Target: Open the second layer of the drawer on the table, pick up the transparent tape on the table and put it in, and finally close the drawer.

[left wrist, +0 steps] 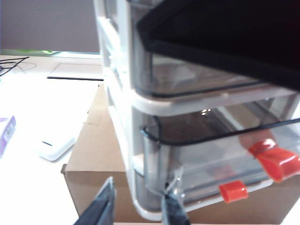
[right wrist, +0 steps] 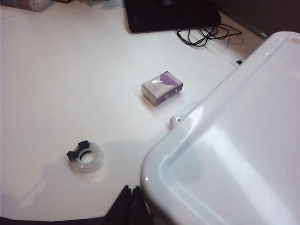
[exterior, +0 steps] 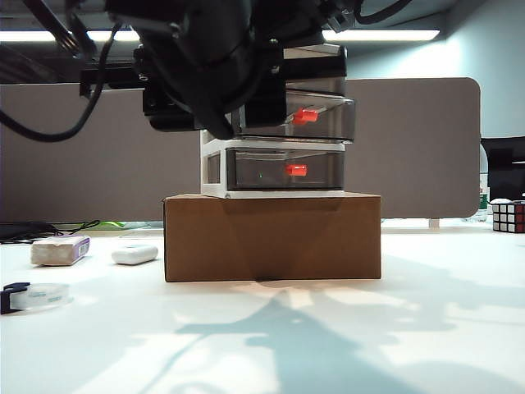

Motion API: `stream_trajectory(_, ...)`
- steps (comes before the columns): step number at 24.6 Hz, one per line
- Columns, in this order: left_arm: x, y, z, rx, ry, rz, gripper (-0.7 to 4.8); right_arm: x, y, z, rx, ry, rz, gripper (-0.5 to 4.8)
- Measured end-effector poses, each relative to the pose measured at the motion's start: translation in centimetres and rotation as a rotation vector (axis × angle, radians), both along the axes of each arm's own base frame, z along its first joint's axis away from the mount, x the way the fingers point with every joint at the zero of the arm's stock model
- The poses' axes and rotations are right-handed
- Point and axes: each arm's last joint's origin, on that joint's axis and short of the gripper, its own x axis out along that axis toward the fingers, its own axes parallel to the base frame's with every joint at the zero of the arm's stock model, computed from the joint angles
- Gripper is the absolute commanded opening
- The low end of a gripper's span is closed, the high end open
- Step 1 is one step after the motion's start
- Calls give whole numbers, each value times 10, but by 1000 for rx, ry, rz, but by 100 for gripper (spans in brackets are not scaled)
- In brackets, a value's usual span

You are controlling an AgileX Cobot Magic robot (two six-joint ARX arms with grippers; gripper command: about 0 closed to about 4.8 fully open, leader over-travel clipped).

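Two arms up at the drawer (exterior: 275,131), which sits on a box (exterior: 272,236) mid-table. Second layer (left wrist: 220,150) is pulled out a bit, not yet open enough for loading. Left gripper (left wrist: 136,206) hangs by the cabinet's lower front corner, fingers apart, holding nothing. Right gripper (right wrist: 129,201) over the cabinet top, fingers look together, dim view. Tape (exterior: 34,295) lies untouched near the table's (exterior: 410,328) left edge.
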Motion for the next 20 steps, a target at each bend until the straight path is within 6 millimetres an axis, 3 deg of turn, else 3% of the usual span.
stream_trajectory(20, 3, 2, -2, 12, 5, 28, 121, 22, 3, 2, 34, -34, -15, -5)
